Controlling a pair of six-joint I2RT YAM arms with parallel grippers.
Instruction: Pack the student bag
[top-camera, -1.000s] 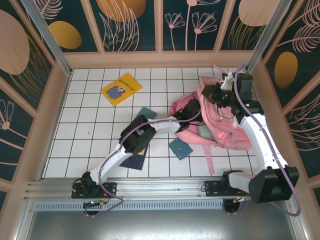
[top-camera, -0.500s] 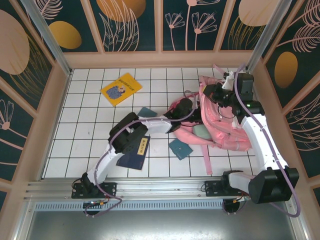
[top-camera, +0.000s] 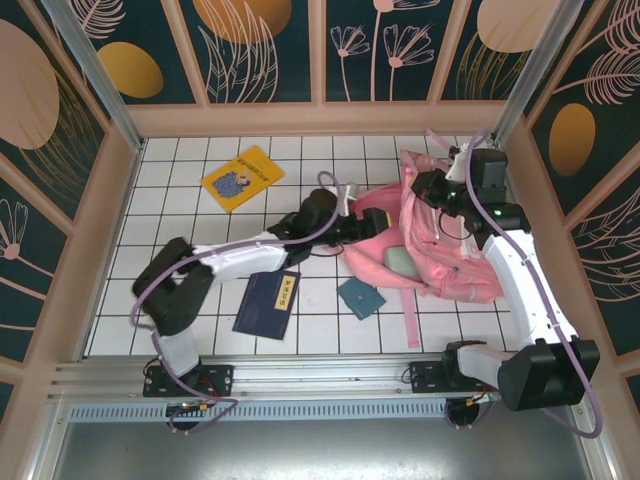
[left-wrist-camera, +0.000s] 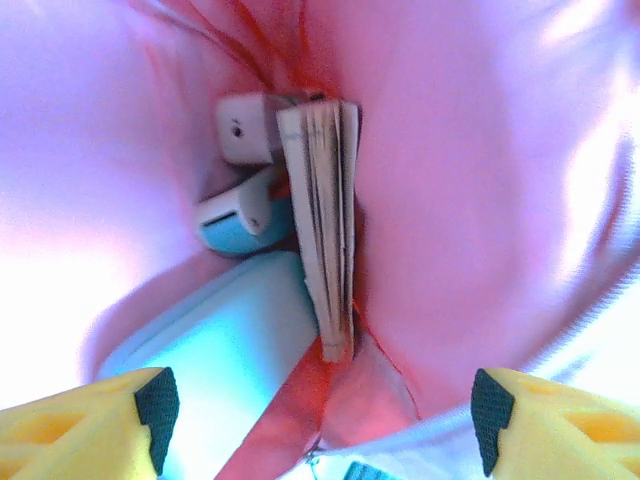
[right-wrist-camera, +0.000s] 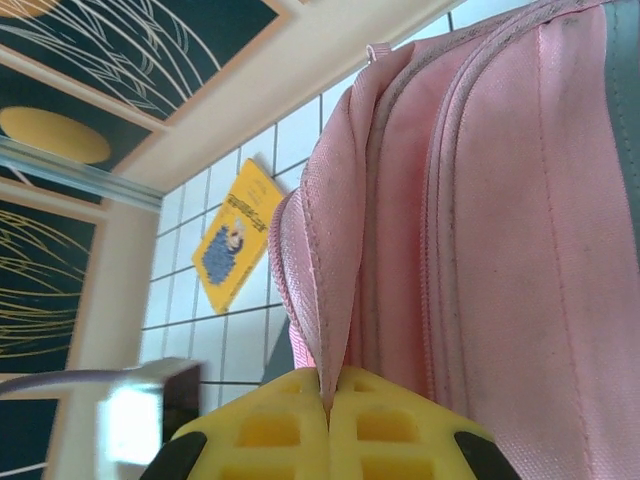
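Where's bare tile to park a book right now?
Free: far tiles between the yellow book and the student bag, and the left-edge tiles beside that book. Crowded: centre, around the navy book, teal book and left arm.

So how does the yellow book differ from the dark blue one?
The yellow book is bright with a cover picture and lies farther back. The dark blue book has a pale label strip and lies nearer the front. Both lie flat outside the student bag.

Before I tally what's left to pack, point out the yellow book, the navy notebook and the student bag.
yellow book (top-camera: 241, 178): top external view, cover centre.
navy notebook (top-camera: 265, 305): top external view, cover centre.
student bag (top-camera: 445, 265): top external view, pink front panel.
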